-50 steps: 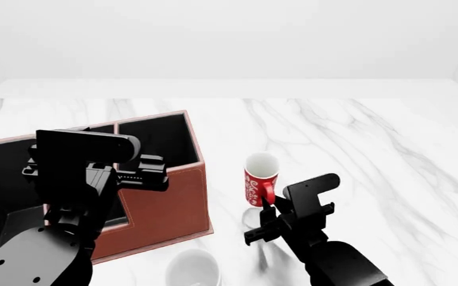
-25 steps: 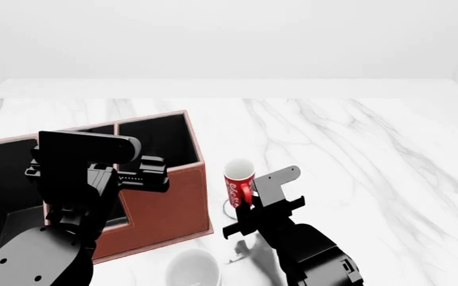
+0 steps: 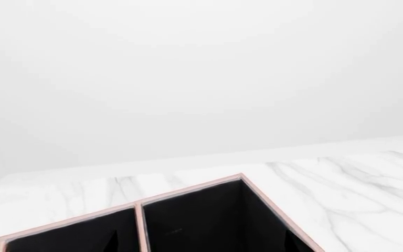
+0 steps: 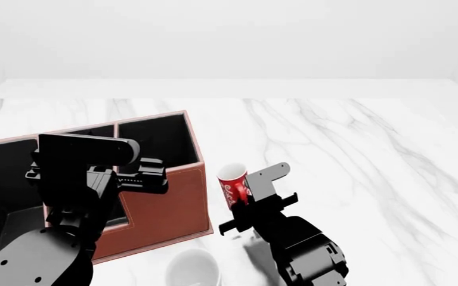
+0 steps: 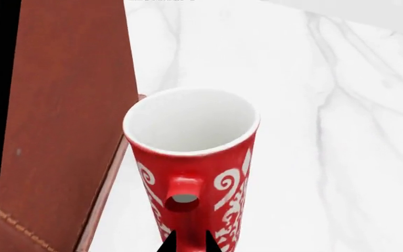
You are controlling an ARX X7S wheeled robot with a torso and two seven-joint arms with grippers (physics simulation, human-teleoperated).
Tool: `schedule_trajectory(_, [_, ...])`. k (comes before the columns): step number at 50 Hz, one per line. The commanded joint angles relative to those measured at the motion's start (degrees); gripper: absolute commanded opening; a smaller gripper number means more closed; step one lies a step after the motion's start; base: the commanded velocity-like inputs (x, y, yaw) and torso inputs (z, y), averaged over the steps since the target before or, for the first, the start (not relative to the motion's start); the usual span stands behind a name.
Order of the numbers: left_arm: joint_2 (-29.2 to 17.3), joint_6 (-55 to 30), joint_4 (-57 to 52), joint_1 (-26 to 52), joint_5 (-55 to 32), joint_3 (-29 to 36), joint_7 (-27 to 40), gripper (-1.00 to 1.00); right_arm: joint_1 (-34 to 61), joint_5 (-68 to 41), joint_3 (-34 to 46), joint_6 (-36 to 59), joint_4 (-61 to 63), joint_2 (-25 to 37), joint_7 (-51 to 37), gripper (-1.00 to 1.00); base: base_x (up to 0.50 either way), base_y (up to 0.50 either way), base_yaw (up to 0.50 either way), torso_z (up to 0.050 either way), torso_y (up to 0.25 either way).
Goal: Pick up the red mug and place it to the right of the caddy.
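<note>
My right gripper (image 4: 243,199) has its jaws clamped on the handle of the red mug (image 4: 233,184), which I hold tilted, just beside the right wall of the caddy (image 4: 165,205); I cannot tell whether its base touches the marble counter (image 4: 356,155). In my right wrist view the mug (image 5: 194,168) shows its white inside, with the brown caddy wall (image 5: 65,126) close by. My left gripper (image 4: 145,174) hangs over the caddy; I cannot tell how its jaws stand. A white mug (image 4: 191,269) sits near the caddy's front.
</note>
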State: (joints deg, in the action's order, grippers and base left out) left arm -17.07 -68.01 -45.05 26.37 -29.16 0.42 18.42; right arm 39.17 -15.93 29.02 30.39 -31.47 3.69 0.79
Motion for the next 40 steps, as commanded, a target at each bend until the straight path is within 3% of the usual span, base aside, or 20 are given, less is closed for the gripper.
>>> schedule_trajectory(1, [-0.2,0.4,0.3,-0.2,-0.3,-0.1,0.2,1.0,0.2,1.1,1.2,-0.6,-4.4,-0.5,0.0,-1.0,0.0,0.0,0.0,0.0,0.0])
schedule_trajectory(4, [-0.3,0.4,0.3,-0.2,-0.4,-0.1,0.2,1.0,0.5,0.9,1.4,0.0,-4.9,-0.5,-0.1,-1.0,0.0,0.0,0.0,0.0,0.0])
schedule_trajectory(5, [-0.3,0.5,0.3,-0.3,-0.3,-0.1,0.3,1.0,0.3,0.9,1.6,0.2,-4.3,-0.3,-0.2,1.0,0.0,0.0,0.0,0.0,0.0])
schedule_trajectory(20, [-0.5,0.6,0.2,-0.4,-0.8,-0.2,0.7,1.0,0.1,-0.2,1.7,0.3,-3.8,0.3,-1.7,1.0,0.0,0.0,0.0,0.0,0.0])
schedule_trajectory(28, [-0.6,1.0,0.4,-0.6,-0.9,0.0,0.9,1.0,-3.3,-1.4,0.4,6.1,5.8,3.8,-5.4,1.0,0.0,0.0,0.0,0.0,0.0])
schedule_trajectory(40, [-0.8,1.1,0.6,-0.5,-1.1,0.3,1.3,1.0,-14.4,-12.7,-8.4,20.6,40.7,14.5,-7.9,1.0,0.0,0.0,0.0,0.0,0.0])
